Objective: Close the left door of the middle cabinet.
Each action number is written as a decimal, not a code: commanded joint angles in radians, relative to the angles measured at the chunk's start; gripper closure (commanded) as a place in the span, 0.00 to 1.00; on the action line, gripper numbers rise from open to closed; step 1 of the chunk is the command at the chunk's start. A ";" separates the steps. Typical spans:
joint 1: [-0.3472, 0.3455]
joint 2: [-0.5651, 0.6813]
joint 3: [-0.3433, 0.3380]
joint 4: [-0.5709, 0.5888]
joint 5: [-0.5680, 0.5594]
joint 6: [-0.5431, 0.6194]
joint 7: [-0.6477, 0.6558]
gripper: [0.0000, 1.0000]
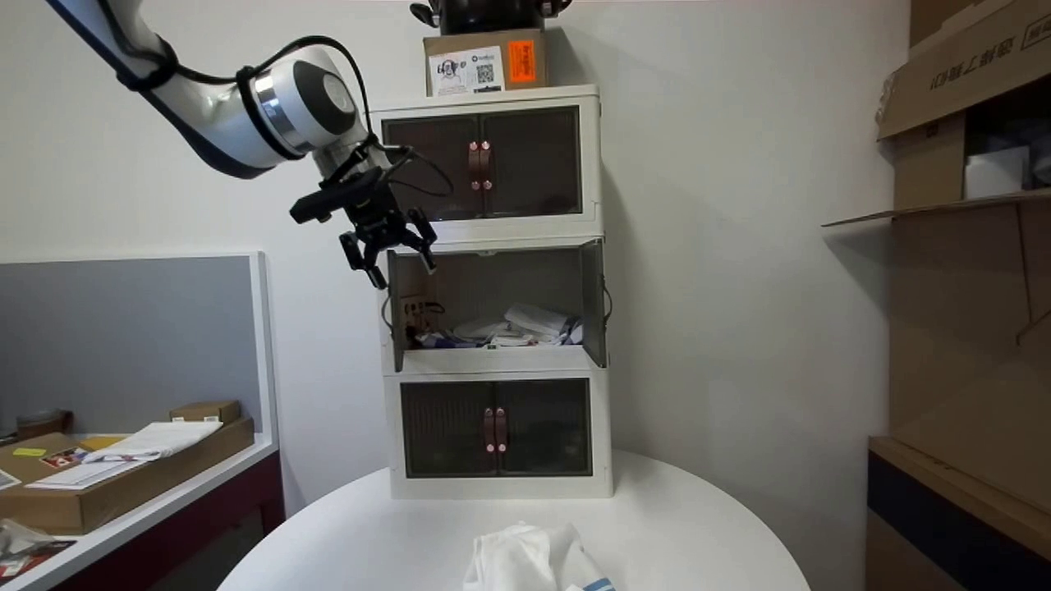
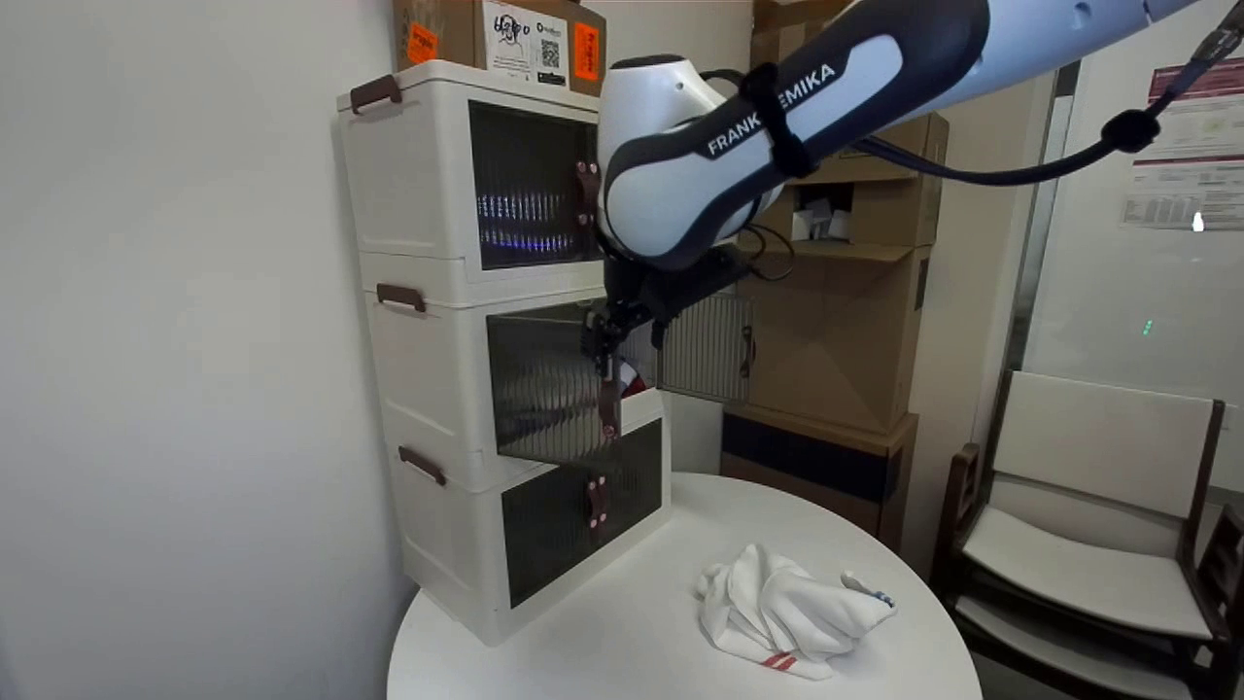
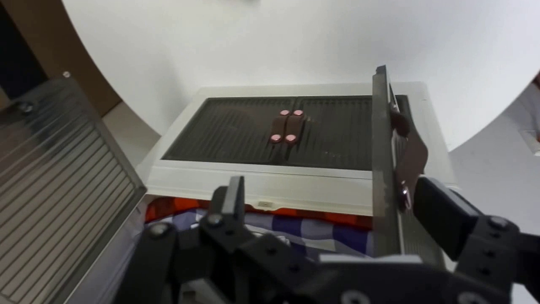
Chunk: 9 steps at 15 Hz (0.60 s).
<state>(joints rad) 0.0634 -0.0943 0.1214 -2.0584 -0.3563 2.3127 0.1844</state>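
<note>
The middle cabinet (image 1: 493, 361) of a white stack of three stands open, and its white side shows in an exterior view (image 2: 428, 379). Its left door (image 1: 397, 328), dark ribbed and clear, swings outward; it also shows in an exterior view (image 2: 544, 389). In the wrist view the left door (image 3: 384, 177) is nearly edge-on, with its brown strap handle (image 3: 411, 158) on the outer face. My gripper (image 1: 406, 273) is open at the door's upper part, also in an exterior view (image 2: 604, 355). In the wrist view the door stands between the spread fingers (image 3: 335, 202); the right finger is by the handle, contact unclear.
The right door (image 1: 594, 304) of the middle cabinet is also open. Cloths (image 1: 525, 324) lie inside. The upper cabinet (image 1: 484, 230) and lower cabinet (image 1: 501, 487) have shut doors. A white cloth (image 2: 787, 608) lies on the round table (image 2: 603, 671). A carton (image 1: 484, 64) stands on top.
</note>
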 commanded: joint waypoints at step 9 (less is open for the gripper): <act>-0.121 0.059 -0.065 -0.106 -0.346 0.476 0.346 0.00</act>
<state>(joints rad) -0.0586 -0.0695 0.0562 -2.1752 -0.7398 2.7544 0.4612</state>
